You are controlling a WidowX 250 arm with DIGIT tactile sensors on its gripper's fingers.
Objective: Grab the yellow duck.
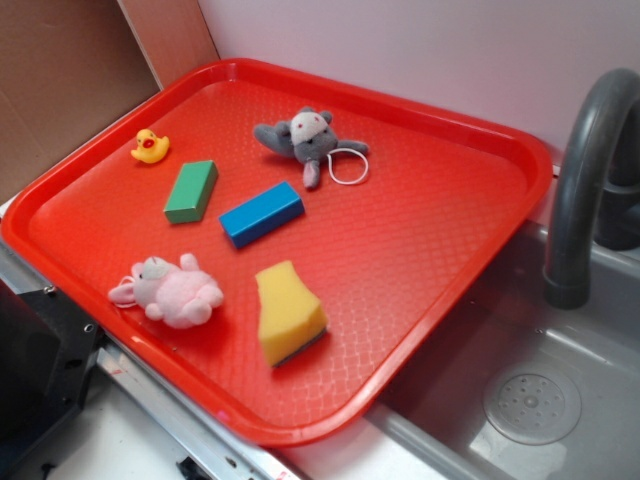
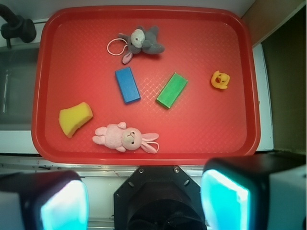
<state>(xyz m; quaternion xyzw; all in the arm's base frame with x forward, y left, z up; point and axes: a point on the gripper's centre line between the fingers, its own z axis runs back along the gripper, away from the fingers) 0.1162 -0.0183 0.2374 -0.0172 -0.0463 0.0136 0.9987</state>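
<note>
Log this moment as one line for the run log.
phase: pre-grasp | claw: open, high above tray, empty | target: yellow duck untouched, beside green block

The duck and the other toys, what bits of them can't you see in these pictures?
- Yellow duck: too small in both views to make out its eyes.
- Yellow sponge: underside hidden against the red tray.
- Gripper: wrist view cuts off the blurred fingers at the bottom edge; exterior view does not show it.
</note>
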